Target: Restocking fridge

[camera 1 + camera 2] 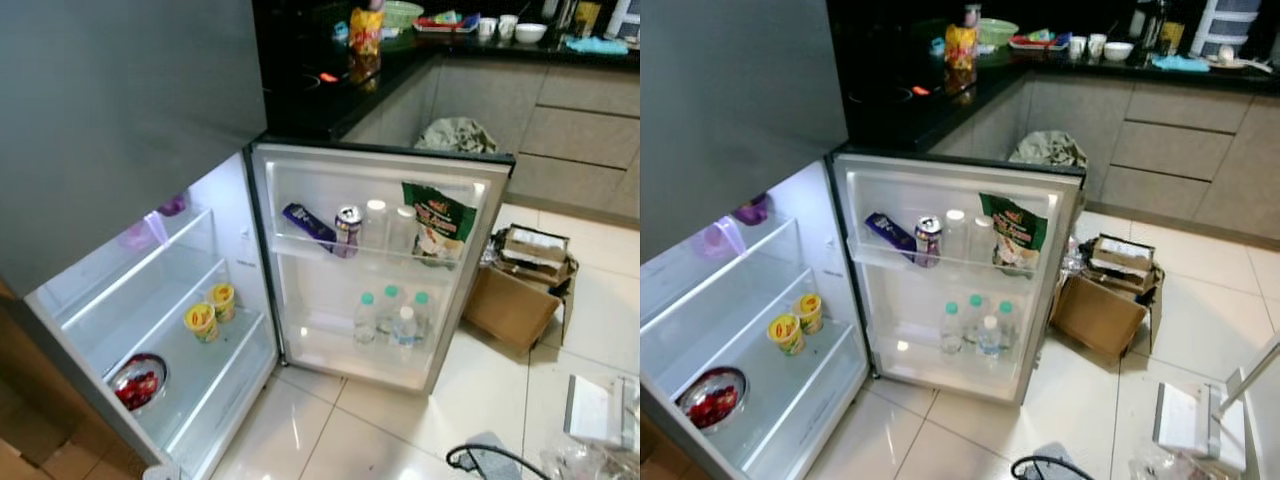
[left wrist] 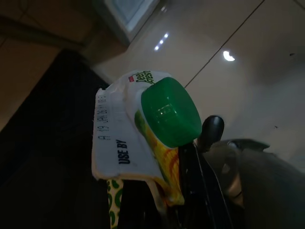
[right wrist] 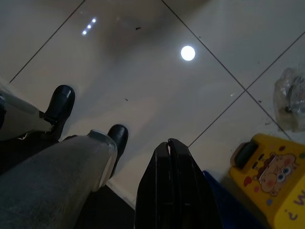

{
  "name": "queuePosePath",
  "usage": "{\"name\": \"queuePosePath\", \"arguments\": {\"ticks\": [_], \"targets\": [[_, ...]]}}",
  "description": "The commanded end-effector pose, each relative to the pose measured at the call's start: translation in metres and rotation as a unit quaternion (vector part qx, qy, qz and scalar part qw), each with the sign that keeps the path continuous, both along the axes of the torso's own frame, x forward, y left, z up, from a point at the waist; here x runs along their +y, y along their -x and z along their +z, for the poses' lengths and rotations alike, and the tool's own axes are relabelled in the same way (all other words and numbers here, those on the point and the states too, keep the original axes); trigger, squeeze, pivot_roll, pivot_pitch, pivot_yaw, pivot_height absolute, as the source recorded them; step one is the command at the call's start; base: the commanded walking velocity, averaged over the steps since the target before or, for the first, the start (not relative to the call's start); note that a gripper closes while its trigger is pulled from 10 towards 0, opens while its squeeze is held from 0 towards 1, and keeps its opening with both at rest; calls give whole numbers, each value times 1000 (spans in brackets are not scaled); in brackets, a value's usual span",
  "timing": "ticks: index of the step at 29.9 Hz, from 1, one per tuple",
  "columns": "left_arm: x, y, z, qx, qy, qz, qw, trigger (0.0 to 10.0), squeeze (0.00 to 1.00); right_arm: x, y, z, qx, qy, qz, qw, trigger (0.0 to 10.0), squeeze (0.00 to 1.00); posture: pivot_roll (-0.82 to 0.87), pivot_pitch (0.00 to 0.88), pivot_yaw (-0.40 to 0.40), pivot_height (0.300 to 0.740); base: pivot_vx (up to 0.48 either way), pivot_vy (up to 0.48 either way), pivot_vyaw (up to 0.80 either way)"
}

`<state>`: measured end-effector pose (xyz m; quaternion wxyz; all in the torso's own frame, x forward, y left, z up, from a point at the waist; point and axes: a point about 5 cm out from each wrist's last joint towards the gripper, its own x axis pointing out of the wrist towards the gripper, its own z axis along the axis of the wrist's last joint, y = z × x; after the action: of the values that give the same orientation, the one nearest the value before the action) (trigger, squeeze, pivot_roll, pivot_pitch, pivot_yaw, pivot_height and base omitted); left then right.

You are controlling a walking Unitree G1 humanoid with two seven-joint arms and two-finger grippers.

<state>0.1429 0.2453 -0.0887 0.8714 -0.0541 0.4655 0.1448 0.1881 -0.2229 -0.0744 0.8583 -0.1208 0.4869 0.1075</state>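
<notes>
A juice carton (image 2: 138,138) with a green screw cap and a "USE BY" flap sits in my left gripper (image 2: 183,188), whose black fingers are shut on its lower part above the tiled floor. The fridge (image 1: 160,300) stands open before me. Its door (image 1: 320,290) carries a purple bar (image 1: 308,226), a can (image 1: 347,229), clear bottles (image 1: 376,222) and a green snack bag (image 1: 438,222) above, and water bottles (image 1: 392,318) below. Two yellow cups (image 1: 201,321) and a bowl of red fruit (image 1: 138,383) rest on the inner shelves. My right gripper (image 3: 169,145) hangs shut and empty over the floor.
An open cardboard box (image 1: 520,290) lies on the floor right of the fridge door. A black counter (image 1: 320,90) with a snack packet and dishes runs behind. A yellow toy (image 3: 267,181) and a crumpled plastic bag (image 3: 290,95) sit near my right side.
</notes>
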Motion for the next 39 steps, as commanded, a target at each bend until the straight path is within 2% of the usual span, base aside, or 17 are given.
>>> {"name": "queuePosePath", "arguments": {"ticks": [1, 7, 17, 39], "targets": [[-7, 4, -3, 2, 14, 4, 1000, 10000, 0, 1, 11, -6, 20, -2, -8, 1000, 10000, 0, -85, 0, 8, 740, 0, 0, 0], [-7, 4, -3, 2, 14, 1, 1000, 10000, 0, 1, 17, -8, 28, -7, -4, 1000, 10000, 0, -85, 0, 11, 740, 0, 0, 0], [-9, 3, -3, -1, 20, -3, 1000, 10000, 0, 2, 19, -9, 30, -12, -14, 999, 10000, 0, -82, 0, 10, 740, 0, 0, 761], [-10, -8, 1, -24, 27, -27, 999, 10000, 0, -2, 22, -10, 26, -6, -46, 999, 10000, 0, -84, 0, 12, 740, 0, 0, 0]]}}
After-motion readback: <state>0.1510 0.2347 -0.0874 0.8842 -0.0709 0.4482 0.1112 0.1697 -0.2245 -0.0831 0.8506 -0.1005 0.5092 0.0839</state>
